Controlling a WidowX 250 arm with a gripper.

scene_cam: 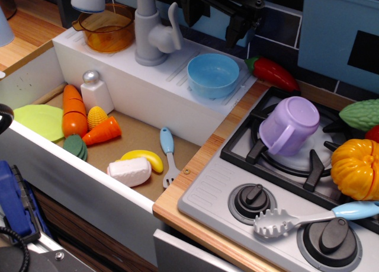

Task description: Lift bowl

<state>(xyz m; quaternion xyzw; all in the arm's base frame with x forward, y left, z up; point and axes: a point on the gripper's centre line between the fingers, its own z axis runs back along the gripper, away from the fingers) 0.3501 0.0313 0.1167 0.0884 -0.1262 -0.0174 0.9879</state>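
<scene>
The light-blue bowl [213,75] sits upright and empty on the white ledge behind the sink, to the right of the grey faucet [151,32]. My black gripper [214,20] hangs above and behind the bowl at the top of the view. Its two fingers [237,28] stand apart and hold nothing. It does not touch the bowl.
An amber see-through pot [108,29] stands left of the faucet. A red pepper [273,72] lies right of the bowl. A purple mug [289,125] lies on the stove [225,192]. The sink [136,138] holds toy vegetables, a fork, a banana and a shaker.
</scene>
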